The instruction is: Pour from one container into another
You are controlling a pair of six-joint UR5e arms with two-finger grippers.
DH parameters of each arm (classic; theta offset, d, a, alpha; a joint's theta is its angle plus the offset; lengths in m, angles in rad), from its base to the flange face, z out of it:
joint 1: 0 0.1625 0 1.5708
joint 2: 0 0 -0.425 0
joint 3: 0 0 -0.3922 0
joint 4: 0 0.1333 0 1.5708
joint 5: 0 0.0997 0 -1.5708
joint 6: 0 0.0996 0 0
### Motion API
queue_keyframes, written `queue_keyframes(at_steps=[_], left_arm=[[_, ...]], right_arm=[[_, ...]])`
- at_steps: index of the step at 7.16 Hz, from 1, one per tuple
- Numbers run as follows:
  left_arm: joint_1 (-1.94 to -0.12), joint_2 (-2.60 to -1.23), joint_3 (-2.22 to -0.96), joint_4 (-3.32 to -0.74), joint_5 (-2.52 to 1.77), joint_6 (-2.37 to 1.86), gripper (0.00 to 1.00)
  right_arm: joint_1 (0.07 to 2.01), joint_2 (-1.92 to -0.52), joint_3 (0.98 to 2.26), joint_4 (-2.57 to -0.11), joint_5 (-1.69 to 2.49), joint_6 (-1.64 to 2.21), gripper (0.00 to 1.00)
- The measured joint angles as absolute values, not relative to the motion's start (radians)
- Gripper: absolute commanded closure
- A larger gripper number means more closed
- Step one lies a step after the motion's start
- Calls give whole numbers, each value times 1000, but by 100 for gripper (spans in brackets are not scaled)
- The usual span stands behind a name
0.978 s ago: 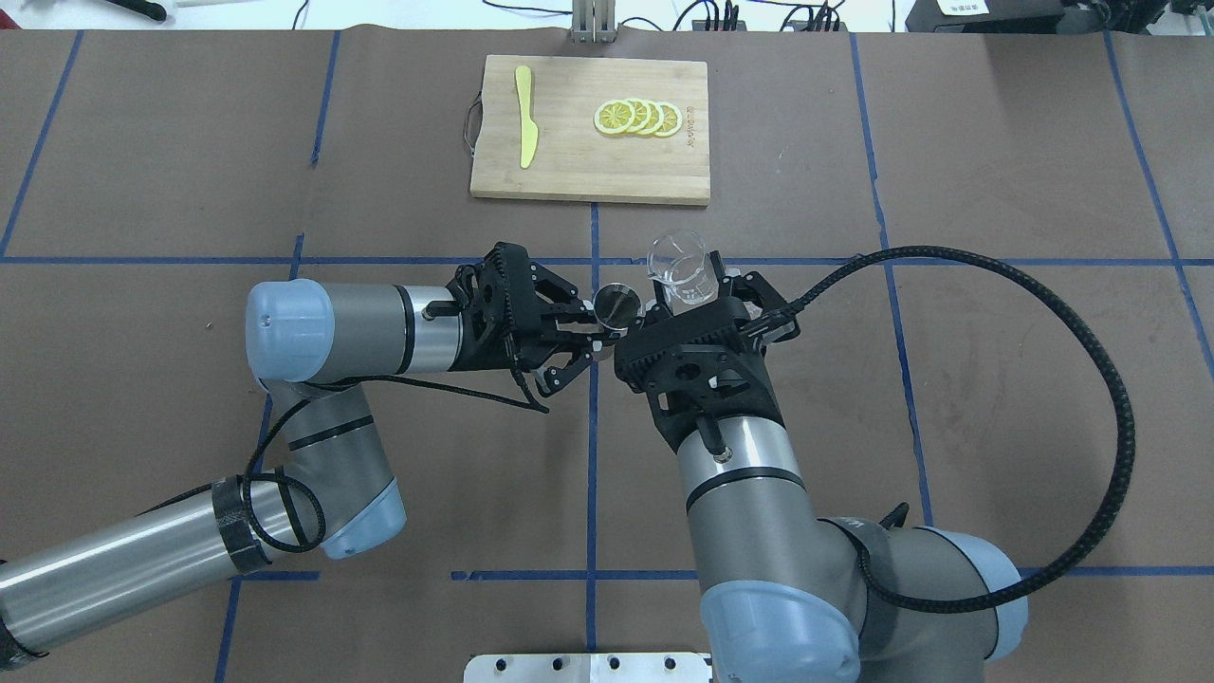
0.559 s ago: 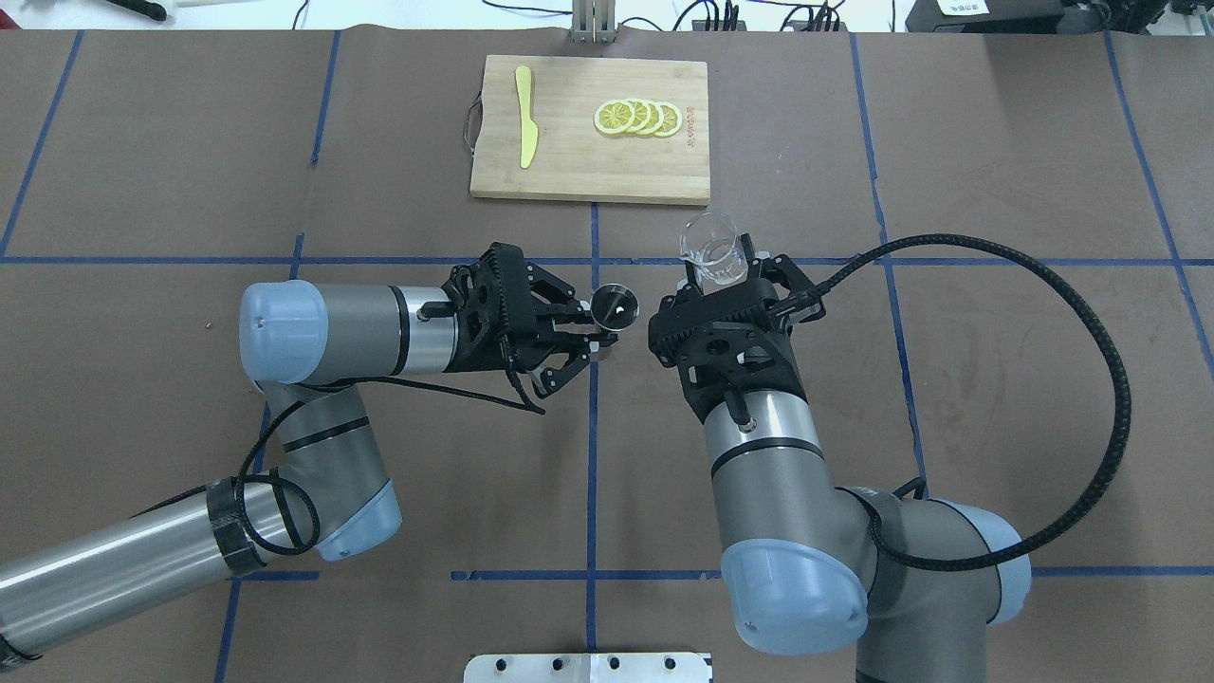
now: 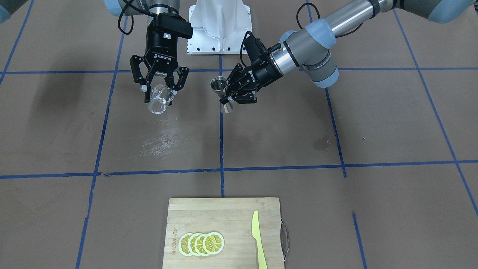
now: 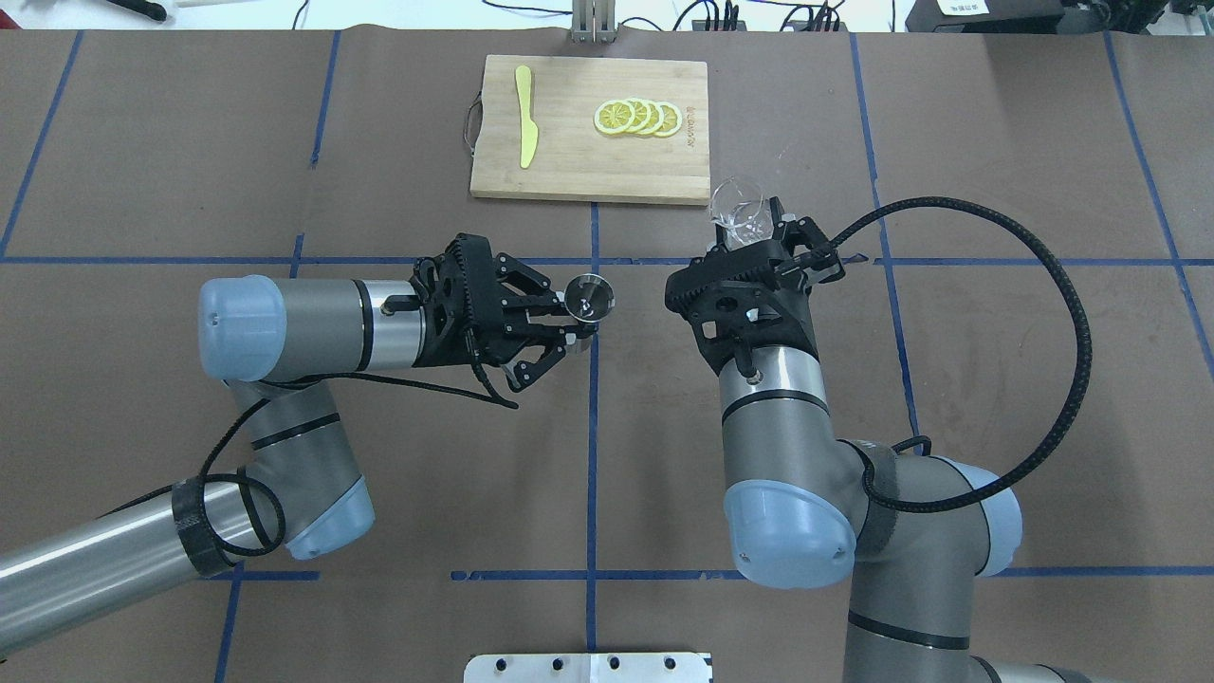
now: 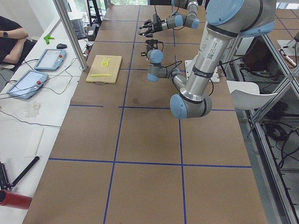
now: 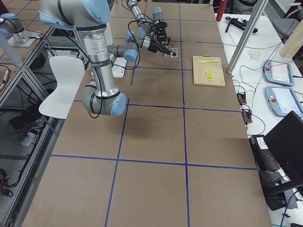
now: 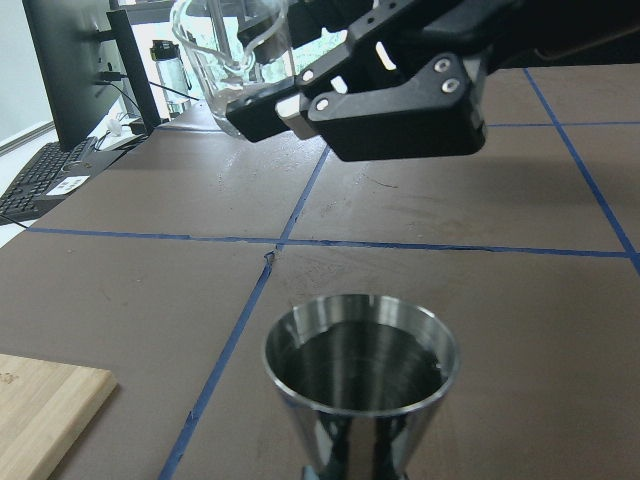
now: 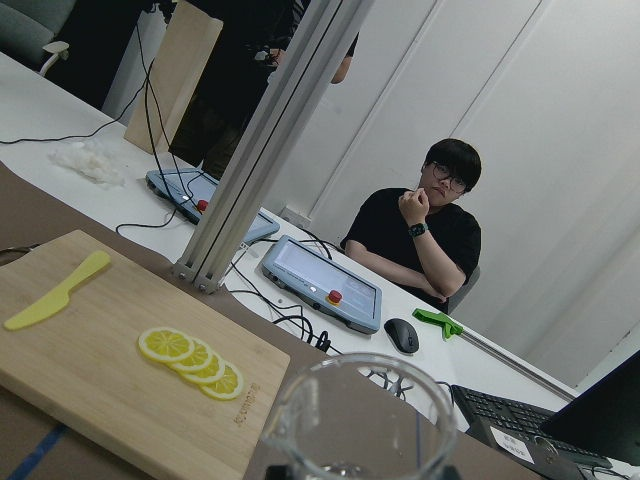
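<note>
My right gripper is shut on the clear glass cup, held above the table near the cutting board's right corner. From the front, the right gripper holds the cup clearly tilted. My left gripper is shut on the waist of the steel jigger, which stands upright in the air. The front view shows the jigger in the left gripper, well apart from the cup. The left wrist view shows the jigger's open mouth, with the cup behind.
A wooden cutting board lies at the far middle, with lemon slices and a yellow knife on it. A wet-looking patch marks the paper below the cup. A seated person is beyond the table.
The two grippers have drawn apart. The right one carried the cup to the right and further away, off the jigger; the left one pulled the jigger back to the left.
</note>
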State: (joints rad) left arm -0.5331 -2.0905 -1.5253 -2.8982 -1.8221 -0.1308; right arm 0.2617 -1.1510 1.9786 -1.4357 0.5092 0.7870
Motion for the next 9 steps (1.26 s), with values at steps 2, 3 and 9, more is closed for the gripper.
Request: queue_keyframes(at_steps=[2,3,9], left_arm=[[-557,-2000,-1560,-2966,-1826,-136,100],[-567,-1943,-1574,-3011,-1828,-157,100],[-593,-1485,-1639,-3406,-1757,-378,100]], right_arm=[[263,-1151,1968,-1435,509,789,100],[263,-1152,1967,-1434,509,792,100],[261,-1154,1969,-1433,507,799,100]])
